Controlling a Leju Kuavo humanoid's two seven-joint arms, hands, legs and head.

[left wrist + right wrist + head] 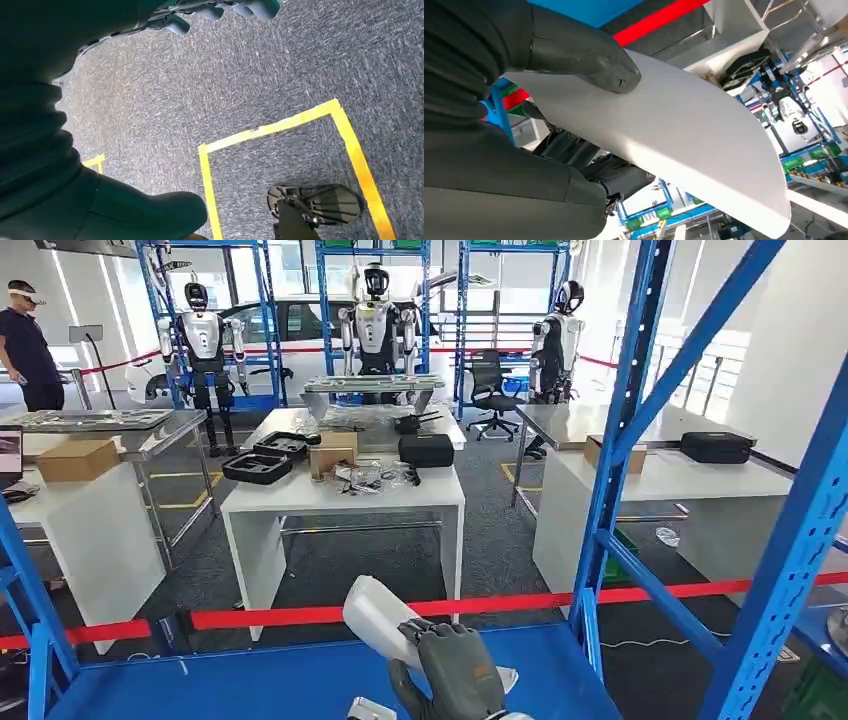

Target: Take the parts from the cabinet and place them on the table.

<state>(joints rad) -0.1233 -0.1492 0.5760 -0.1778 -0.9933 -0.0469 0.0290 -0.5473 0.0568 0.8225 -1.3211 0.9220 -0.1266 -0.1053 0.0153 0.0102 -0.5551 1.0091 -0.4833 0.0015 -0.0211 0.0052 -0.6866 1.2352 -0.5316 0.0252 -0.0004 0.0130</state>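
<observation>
Blue racking [620, 430] framed the head view, its uprights and diagonal braces rising at three o'clock and its blue shelf [300, 675] spreading across six o'clock. Beyond a red barrier tape [330, 615] stood a white table [345, 495] at twelve o'clock, carrying black cases, a cardboard box and loose cables. More white benches sat at nine and three o'clock, and three idle humanoid robots [375, 325] lined the far wall at twelve. A person [25, 340] with a headset stood at ten o'clock.

Over the shelf, at six o'clock, the right hand [455, 670] gripped the part [385, 620], a smooth white curved shell panel with a rounded end, tilted up toward eleven o'clock. In the right wrist view the part [684, 130] showed as a broad, glossy, gently bowed sheet with a thin edge, the thick grey thumb [584, 57] pressed on its upper face and dark fingers tucked beneath it.

The left hand [220, 10] hung above grey carpet marked with yellow floor tape [280, 127]; its pale fingertips appeared loosely apart with nothing in them.
</observation>
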